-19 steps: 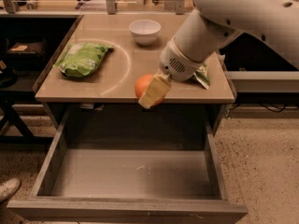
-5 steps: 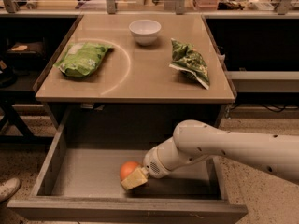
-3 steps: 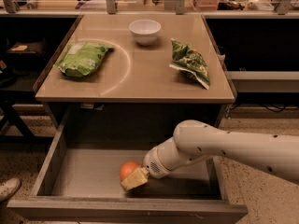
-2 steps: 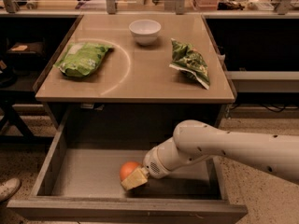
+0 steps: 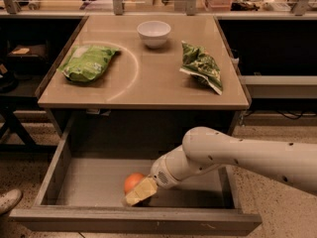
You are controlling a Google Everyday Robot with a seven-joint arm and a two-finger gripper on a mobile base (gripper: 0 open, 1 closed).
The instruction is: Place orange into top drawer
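I have the tool point(image 5: 135, 193) down inside the top drawer point(image 5: 133, 221), low in the frame just left of centre, with the arm point(image 5: 237, 155) reaching in from the lower right. The orange point(image 5: 132, 181) sits right against the tool, on or just above the drawer floor and near the front wall. From this angle I cannot tell whether the tool is clasping the fruit or has let it go.

As I read it, the step in hand is the release. Doing it well means having the orange resting on the floor before letting go, since a round fruit will roll if dropped. I would wait for the orange to settle, then lift straight up, so that I neither nudge it along nor catch the front edge or the underside of the worktop point(image 5: 148, 78) above.

The white bowl point(image 5: 154, 32) and the two green bags point(image 5: 88, 62) point(image 5: 201, 66) lie on the worktop, well apart from this and out of the way.
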